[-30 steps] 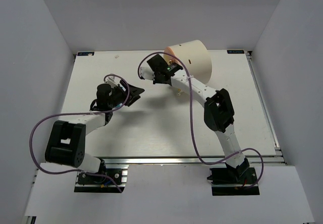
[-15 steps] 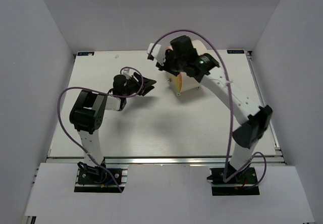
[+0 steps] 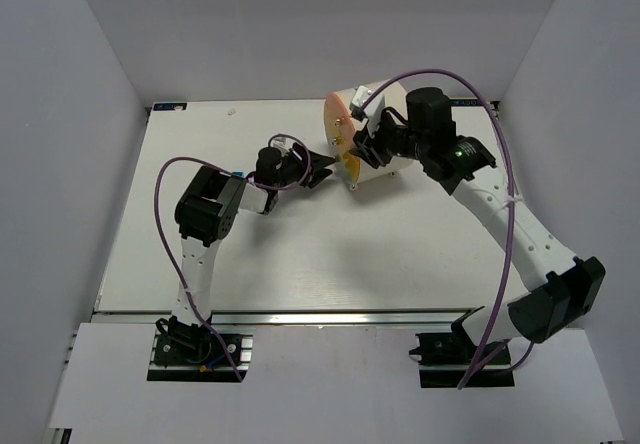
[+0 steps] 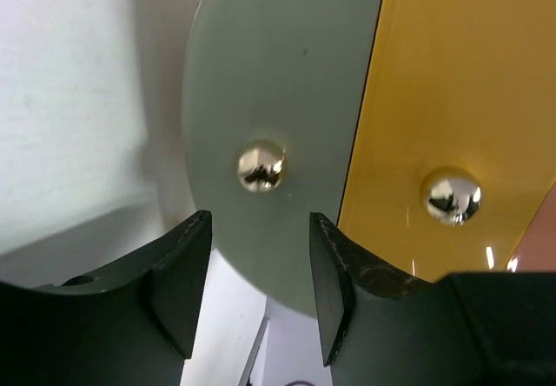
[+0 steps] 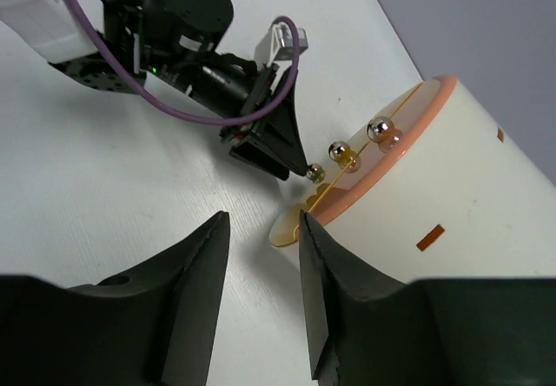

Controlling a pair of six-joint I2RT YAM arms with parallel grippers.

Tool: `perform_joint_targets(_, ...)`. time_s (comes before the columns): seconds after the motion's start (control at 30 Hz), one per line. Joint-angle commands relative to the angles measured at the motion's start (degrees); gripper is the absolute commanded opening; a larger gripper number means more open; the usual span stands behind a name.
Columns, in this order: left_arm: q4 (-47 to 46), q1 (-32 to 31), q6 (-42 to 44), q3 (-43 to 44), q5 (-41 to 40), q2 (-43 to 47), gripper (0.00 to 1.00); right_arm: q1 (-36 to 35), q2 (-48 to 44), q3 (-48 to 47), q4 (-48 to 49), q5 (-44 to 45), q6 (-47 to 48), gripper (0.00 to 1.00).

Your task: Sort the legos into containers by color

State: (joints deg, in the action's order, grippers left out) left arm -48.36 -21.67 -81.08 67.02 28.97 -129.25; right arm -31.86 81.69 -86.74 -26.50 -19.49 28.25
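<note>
The drum (image 3: pixel 338 134) is laid on its side at the far middle of the counter (image 3: pixel 200 254), orange end turned left. The left hand (image 4: pixel 259 269) is released, its fingers spread before a brass knob (image 4: pixel 261 164), apparently not touching it. The right hand (image 5: pixel 261 273) is likewise spread and empty, near that end.

I'm looking down on a white table (image 3: pixel 300 254) with pale walls (image 3: pixel 100 64) on three sides and a metal rail (image 3: pixel 330 314) along its near edge. The drum (image 3: pixel 340 129) lies on its side at the far edge, a little right of centre, with its orange-rimmed end facing left. A small round flap (image 5: pixel 291 225) hangs low at that end; I can't tell whether it touches the tabletop. A white speck (image 3: pixel 230 111) sits near the far left corner, well apart from the drum.
</note>
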Motion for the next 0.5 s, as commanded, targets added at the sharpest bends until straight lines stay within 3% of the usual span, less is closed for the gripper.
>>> perform_joint_targets(0.0, -2.53, -0.30, -0.57, 3.20, -2.86, 0.23, 0.59, 1.44, -3.90, 1.92, 6.29, -5.30, -1.97, 0.42)
perform_joint_targets(0.23, -1.83, -1.44, -1.10, 5.57, -4.88, -2.14, 0.58, 3.20, -6.98, 5.88, 8.39, -6.44, -3.90, 0.42)
perform_joint_targets(0.47, -1.56, -1.97, -1.45, 7.33, -5.15, -4.16, 0.51, 4.35, -9.70, 9.92, 11.47, -7.05, -4.78, 0.40)
